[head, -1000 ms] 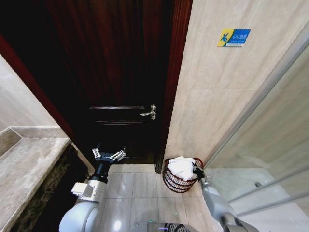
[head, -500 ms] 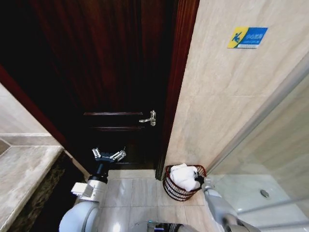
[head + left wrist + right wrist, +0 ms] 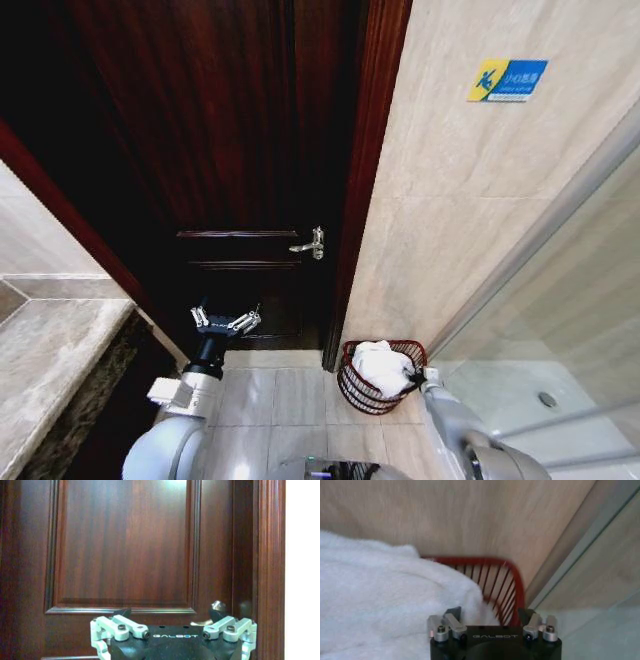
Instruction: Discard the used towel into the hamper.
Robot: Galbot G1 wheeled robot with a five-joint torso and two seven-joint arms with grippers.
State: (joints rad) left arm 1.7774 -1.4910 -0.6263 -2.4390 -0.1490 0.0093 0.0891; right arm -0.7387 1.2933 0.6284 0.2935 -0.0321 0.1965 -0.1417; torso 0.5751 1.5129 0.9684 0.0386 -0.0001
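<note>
I see the hamper (image 3: 381,376) standing upright on the tiled floor (image 3: 290,400), mouth up, its body narrowing toward the base, tucked against the beige wall (image 3: 450,220) just right of the dark wooden door (image 3: 230,150) and beside the glass shower screen (image 3: 570,330). The white towel (image 3: 383,366) sits bunched inside it, heaped above the rim; I can make out no clear long axis in the bundle.

My right arm reaches forward and down from the lower right of the head view, ending at the hamper's right rim. On the right wrist camera the right gripper (image 3: 489,614) hangs over the hamper's red wire rim (image 3: 512,583), its fingers spread apart with nothing between them, the towel (image 3: 380,603) lying just beside the near finger. I cannot tell whether that finger touches the cloth.

My left arm is held low at the left, pointing straight ahead at the door. The left gripper (image 3: 225,320) is spread wide and empty, facing the door panel, with the metal door handle (image 3: 310,243) ahead of it.

Both gripper bodies carry the word "GALBOT". A blue and yellow sign (image 3: 507,80) with a slipping figure is fixed high on the wall; its lettering is too small for me to read.
</note>
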